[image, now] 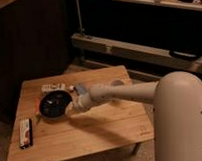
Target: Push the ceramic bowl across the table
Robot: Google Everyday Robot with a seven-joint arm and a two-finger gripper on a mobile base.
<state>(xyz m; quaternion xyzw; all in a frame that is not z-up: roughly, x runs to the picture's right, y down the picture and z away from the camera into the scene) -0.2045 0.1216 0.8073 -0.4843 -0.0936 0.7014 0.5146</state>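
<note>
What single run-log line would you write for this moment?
step: push | gripper: jaws shut, at rim of ceramic bowl | bowl: upright on table

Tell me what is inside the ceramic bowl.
Small pale bits lie loose inside the ceramic bowl. The hand is at the rim toward the robot's body, covering that part of the interior.
</note>
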